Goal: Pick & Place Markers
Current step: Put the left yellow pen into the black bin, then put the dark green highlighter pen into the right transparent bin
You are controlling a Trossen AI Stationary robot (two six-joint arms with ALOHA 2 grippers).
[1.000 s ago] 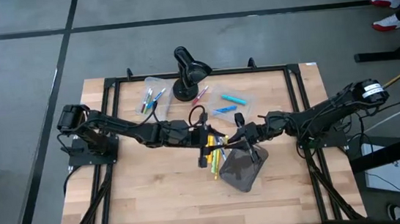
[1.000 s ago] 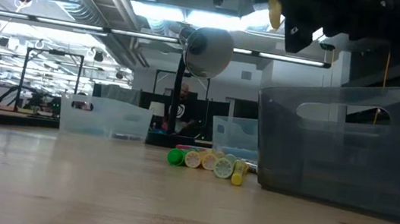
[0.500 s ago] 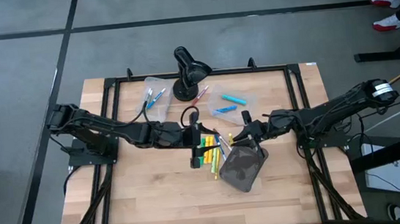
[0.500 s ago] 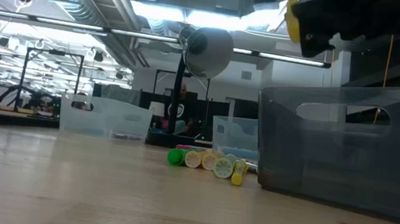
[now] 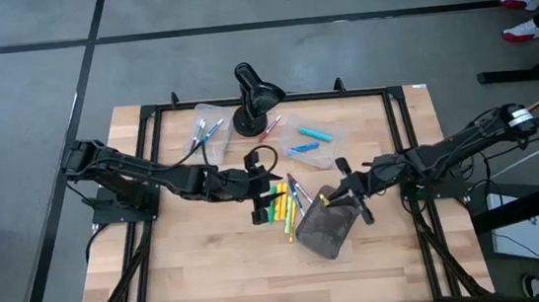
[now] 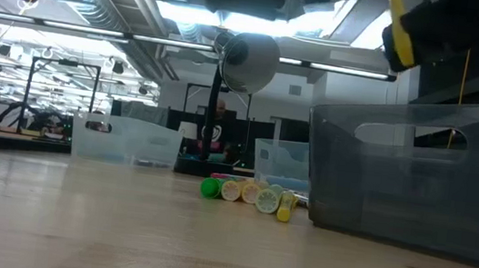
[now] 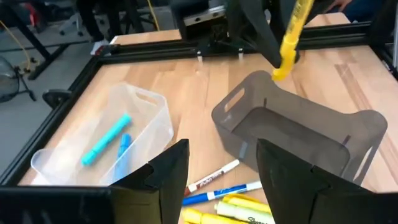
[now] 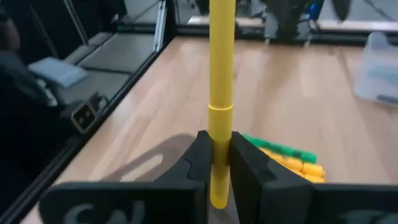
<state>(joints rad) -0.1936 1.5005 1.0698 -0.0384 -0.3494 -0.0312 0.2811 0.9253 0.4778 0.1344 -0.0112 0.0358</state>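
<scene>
The right gripper [image 5: 332, 199] pinches a yellow marker [image 8: 221, 81] above the grey bin [image 5: 327, 227], while the left gripper [image 5: 258, 212] hangs with fingers apart beside the loose markers [image 5: 286, 203] lying on the table [image 5: 201, 267] between it and the bin

Markers [image 5: 284, 201]: yellow, green, blue cluster flat at table centre; one yellow marker [image 8: 221, 93] upright, clamped, at 3 o'clock of cluster.
</scene>
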